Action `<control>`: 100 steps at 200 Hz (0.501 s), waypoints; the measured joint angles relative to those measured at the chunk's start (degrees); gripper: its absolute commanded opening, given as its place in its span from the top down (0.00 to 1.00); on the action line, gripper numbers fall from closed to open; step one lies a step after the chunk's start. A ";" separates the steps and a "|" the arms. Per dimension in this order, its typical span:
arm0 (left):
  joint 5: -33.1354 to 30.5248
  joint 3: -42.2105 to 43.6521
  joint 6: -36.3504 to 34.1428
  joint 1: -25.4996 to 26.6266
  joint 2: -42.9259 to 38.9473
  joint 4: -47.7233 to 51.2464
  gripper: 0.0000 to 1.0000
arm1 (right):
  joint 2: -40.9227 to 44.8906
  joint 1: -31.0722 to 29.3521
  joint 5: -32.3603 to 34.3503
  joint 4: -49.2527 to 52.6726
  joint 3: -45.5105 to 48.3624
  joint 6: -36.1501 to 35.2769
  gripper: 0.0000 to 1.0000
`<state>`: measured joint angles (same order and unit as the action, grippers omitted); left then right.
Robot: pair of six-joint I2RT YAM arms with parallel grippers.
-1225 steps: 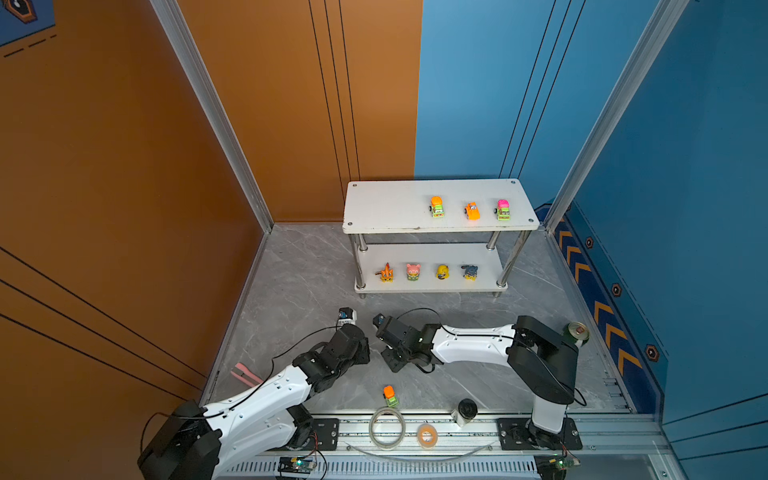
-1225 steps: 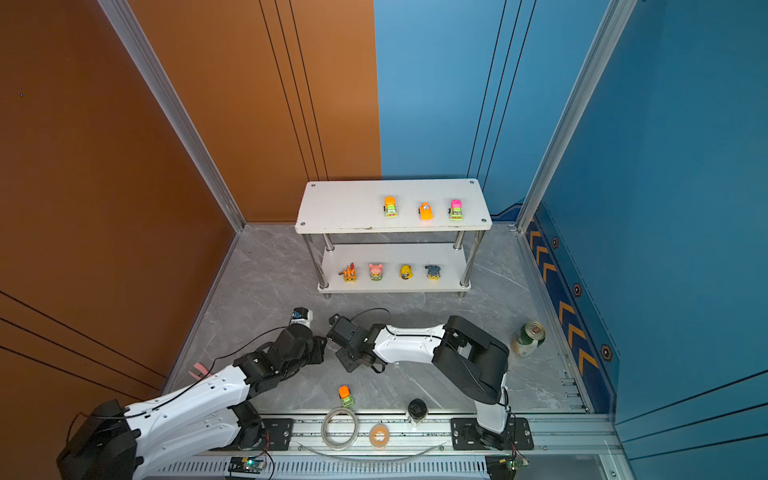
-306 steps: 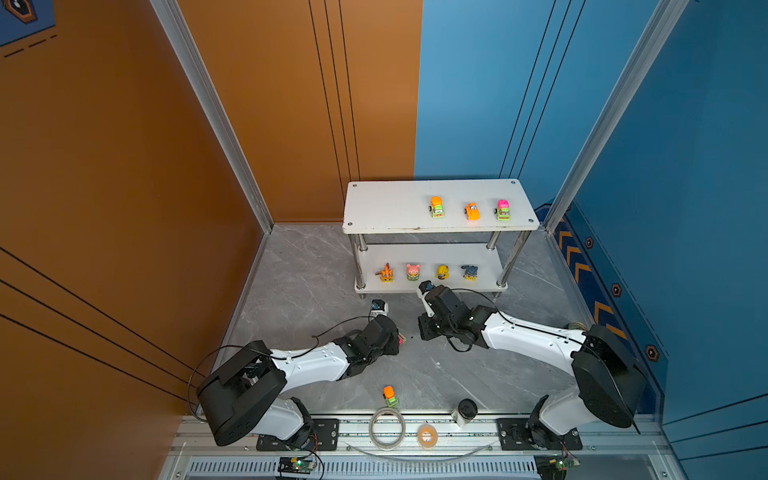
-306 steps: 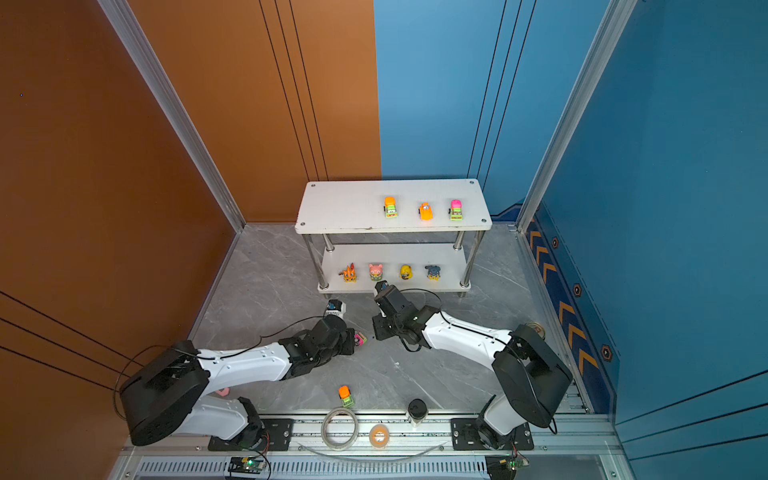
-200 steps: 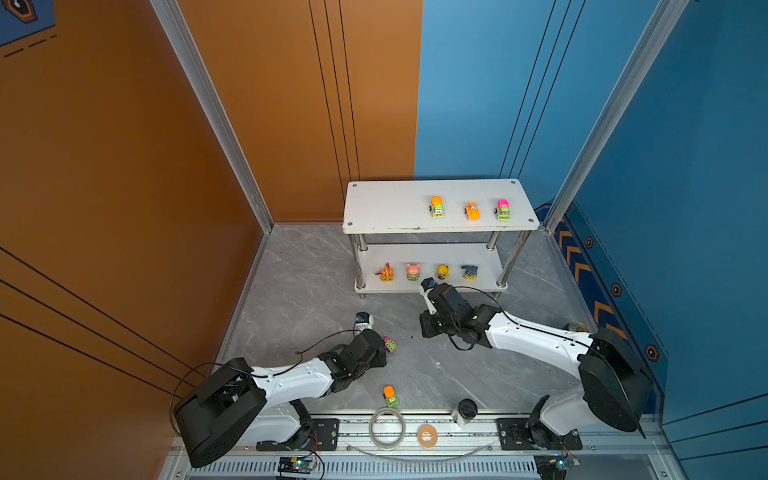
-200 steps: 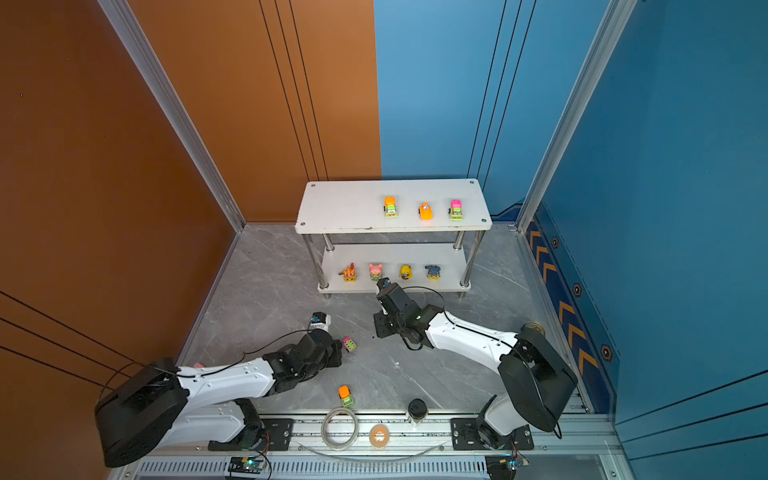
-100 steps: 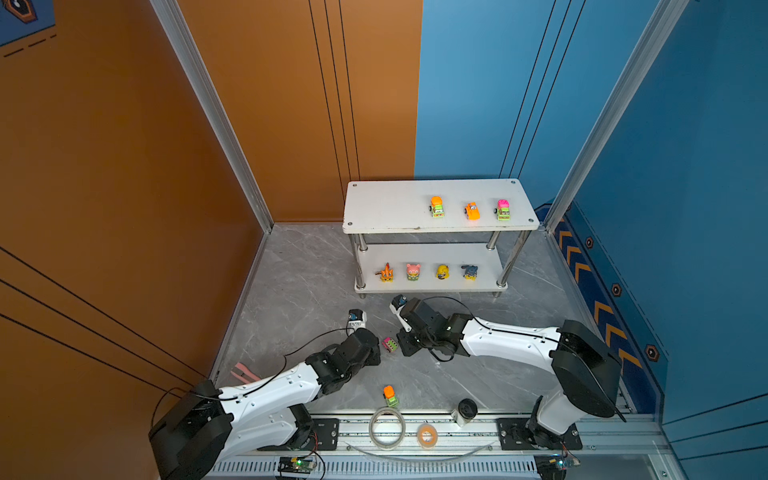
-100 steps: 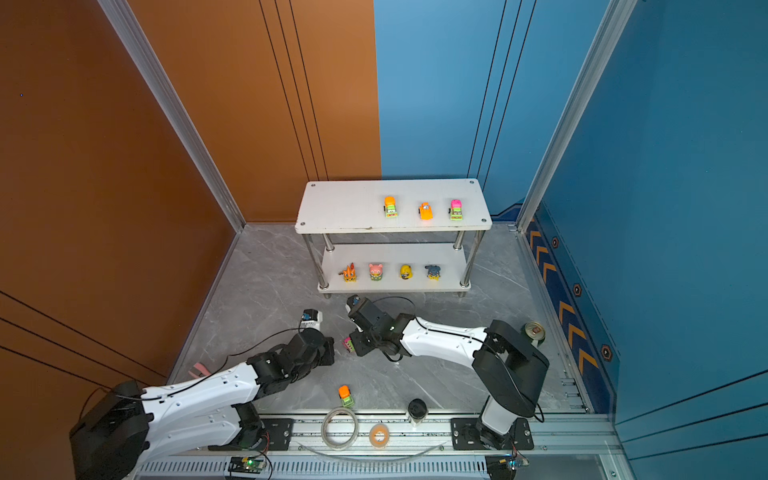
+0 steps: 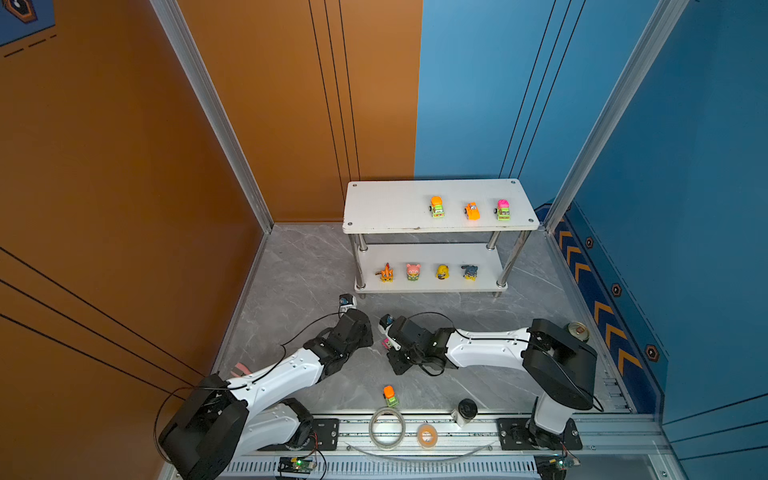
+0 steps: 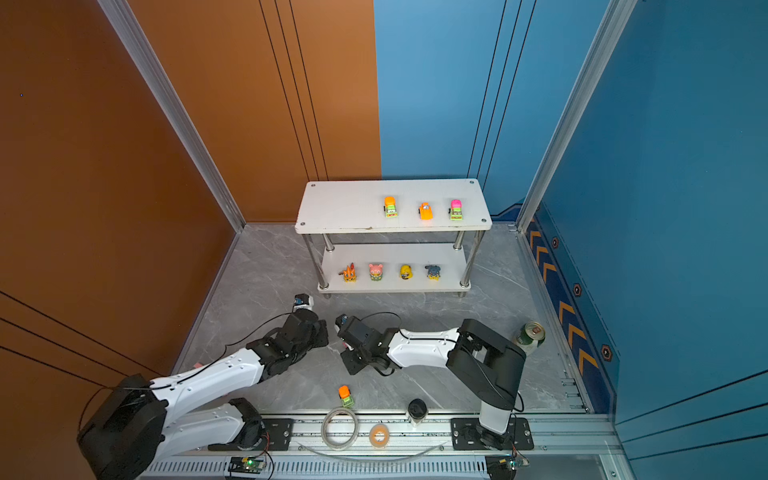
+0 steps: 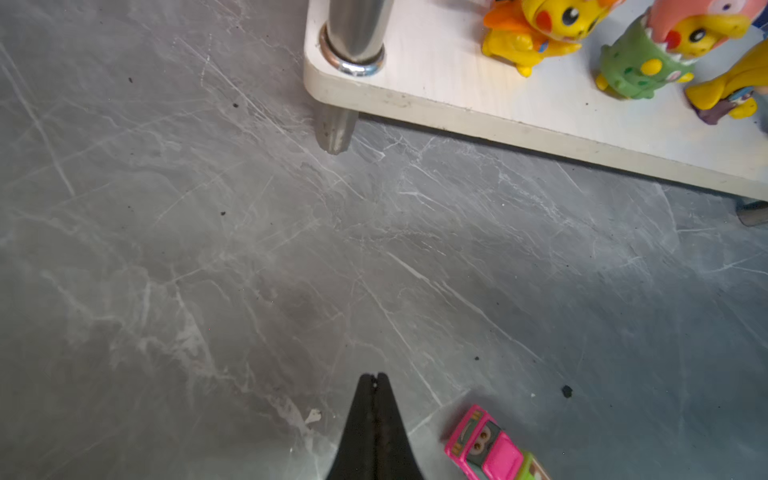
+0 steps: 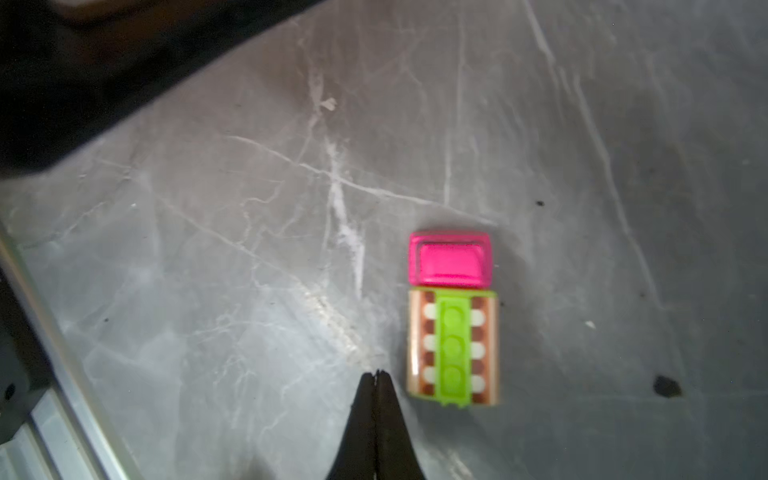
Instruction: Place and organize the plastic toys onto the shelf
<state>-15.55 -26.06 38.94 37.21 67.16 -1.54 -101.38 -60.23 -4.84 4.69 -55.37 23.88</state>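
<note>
Scanning from the left, we found the left gripper [image 11: 375,380] low and left of centre in both top views, its jaws pressed together on nothing. Just right of it, at lower centre on the grey floor [image 9: 299,270], lay the pink-and-green car [image 9: 386,344]; an orange-and-green car [image 9: 390,395] sat lower, near the rail [image 9: 478,419]. Next came the right gripper [image 12: 376,376], equally closed and empty. Its wrist view showed the pink-and-green car's long axis parallel to the fingers [image 12: 361,428], green bed just beside the tips, pink cab farther ahead. We judged the right arm probably nearer, though the car was too small in the top views to be sure. The shelf [image 9: 395,208] stood above, right of centre, three cars [image 9: 471,211] on top.
</note>
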 measured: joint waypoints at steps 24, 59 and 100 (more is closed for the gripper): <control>1.62 -0.57 -0.44 -0.09 1.77 -1.03 0.93 | -0.26 4.11 -1.03 -2.25 0.02 0.02 1.00; 3.91 -0.72 -1.36 -0.09 3.80 -2.08 0.74 | -1.49 9.66 -1.92 -3.63 -1.99 -0.52 1.00; 7.04 -1.77 -4.81 0.28 5.42 -2.91 0.34 | -3.61 13.09 -3.34 -5.90 -4.57 -0.98 1.00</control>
<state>-8.51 -27.83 34.13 37.50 72.58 -4.45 -104.99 -47.13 -8.19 -1.21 -59.94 22.90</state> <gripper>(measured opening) 0.603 0.047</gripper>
